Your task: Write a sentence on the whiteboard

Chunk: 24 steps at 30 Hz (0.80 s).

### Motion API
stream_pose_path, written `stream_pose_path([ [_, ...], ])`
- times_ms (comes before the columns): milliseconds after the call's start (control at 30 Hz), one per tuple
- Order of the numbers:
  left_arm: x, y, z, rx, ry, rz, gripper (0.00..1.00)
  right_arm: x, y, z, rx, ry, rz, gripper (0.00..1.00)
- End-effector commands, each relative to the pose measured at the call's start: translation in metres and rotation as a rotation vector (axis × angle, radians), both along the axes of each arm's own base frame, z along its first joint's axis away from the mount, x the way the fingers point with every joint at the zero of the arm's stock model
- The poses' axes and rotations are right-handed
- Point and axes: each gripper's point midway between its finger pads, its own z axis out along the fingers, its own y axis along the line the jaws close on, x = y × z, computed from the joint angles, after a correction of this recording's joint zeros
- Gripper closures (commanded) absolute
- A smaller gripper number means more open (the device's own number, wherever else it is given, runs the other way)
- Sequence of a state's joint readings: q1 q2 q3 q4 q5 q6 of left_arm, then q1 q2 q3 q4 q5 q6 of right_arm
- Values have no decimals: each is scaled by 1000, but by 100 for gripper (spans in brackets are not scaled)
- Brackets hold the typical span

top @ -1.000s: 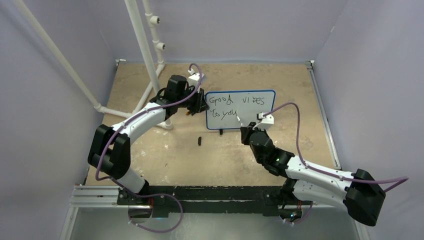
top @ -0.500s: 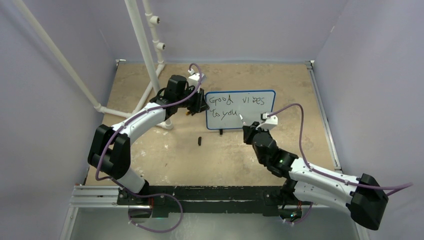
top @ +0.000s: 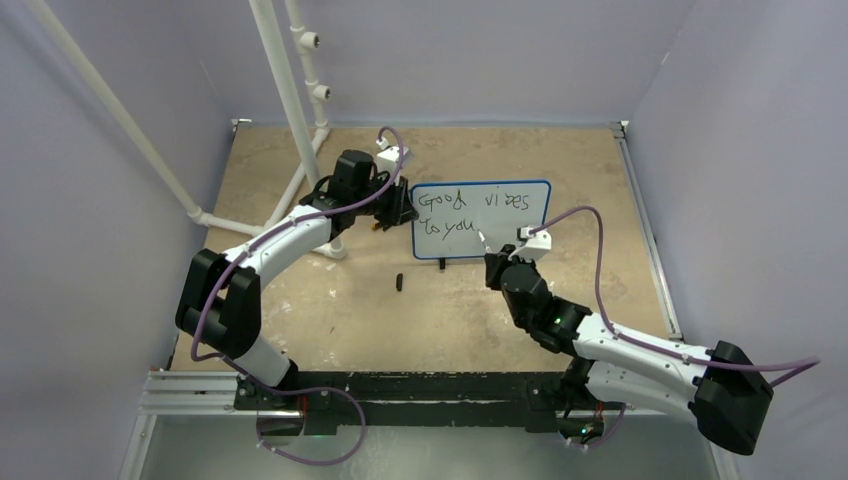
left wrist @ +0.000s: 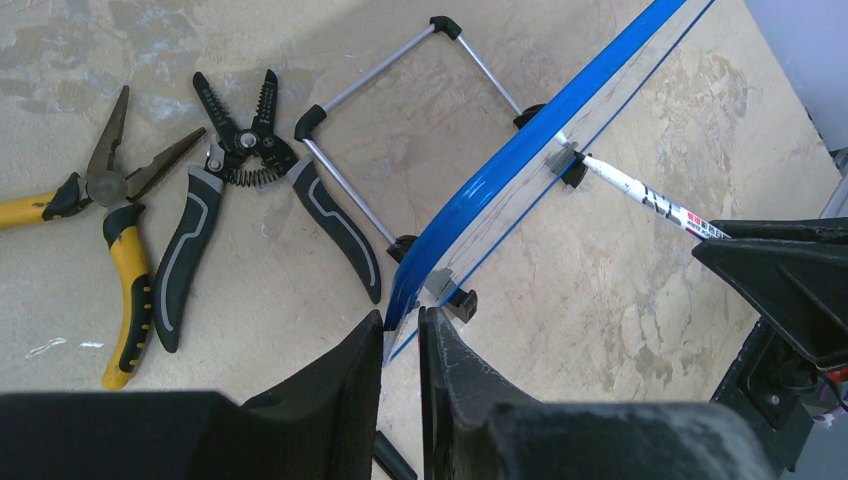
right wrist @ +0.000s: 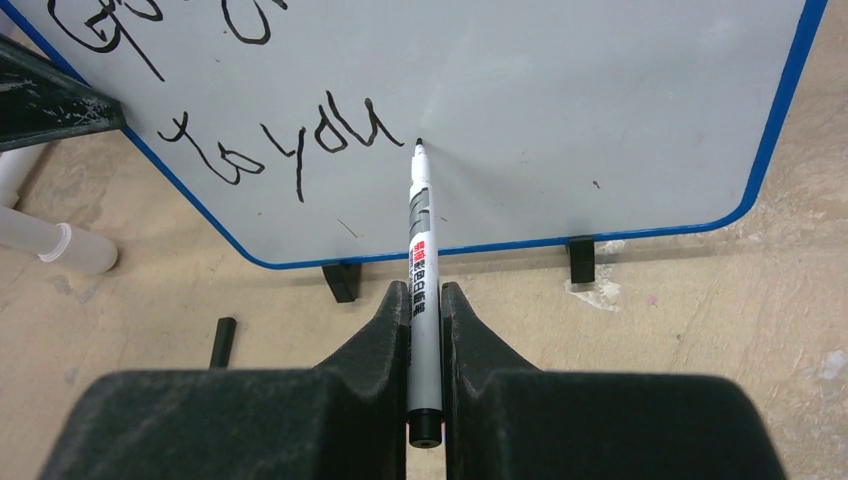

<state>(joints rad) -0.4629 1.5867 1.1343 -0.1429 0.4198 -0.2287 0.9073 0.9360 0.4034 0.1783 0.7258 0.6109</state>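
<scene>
The whiteboard (top: pixel 500 225) stands tilted on its wire stand (left wrist: pixel 400 130) at the table's middle, blue-rimmed. The sentence (top: pixel 470 212) reads "Good vibes" above "to you"; the right wrist view shows "to you" (right wrist: pixel 290 150). My left gripper (top: pixel 403 205) is shut on the whiteboard's left edge (left wrist: pixel 480 200). My right gripper (top: pixel 492 262) is shut on a white marker (right wrist: pixel 420 250). The marker's tip (right wrist: pixel 418 143) is at the board just right of "you"; I cannot tell if it touches.
A black marker cap (top: pixel 399 281) lies on the table in front of the board, also in the right wrist view (right wrist: pixel 222 340). Yellow pliers (left wrist: pixel 110 250) and black wire strippers (left wrist: pixel 240 210) lie behind the board. White pipes (top: pixel 290 110) stand at the back left.
My right arm shifted slightly right and then back a little; the marker tip stays just right of "you". The left arm and board have not moved.
</scene>
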Motion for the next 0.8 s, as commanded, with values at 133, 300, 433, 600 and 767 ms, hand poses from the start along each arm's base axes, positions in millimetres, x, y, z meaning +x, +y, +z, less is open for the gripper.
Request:
stream_pose_path([
  [133,-1,-3,20,-45,-41,-11,81,7,-6,10,0,-38,-50,100],
  [300,-1,-3,21,-47,-44,-11,81,7,-6,11,-2,-41,-43,100],
  [433,-1,-4,23,-51,-48,-11,81,7,-3,13,1,-49,-29,100],
  [600,-2,-3,26,-53,-53,-8,80,6,-4,28,12,-81,-11,100],
  [767,-1,3,29,-41,-71,20,64,-5,1,60,58,-166,90,100],
])
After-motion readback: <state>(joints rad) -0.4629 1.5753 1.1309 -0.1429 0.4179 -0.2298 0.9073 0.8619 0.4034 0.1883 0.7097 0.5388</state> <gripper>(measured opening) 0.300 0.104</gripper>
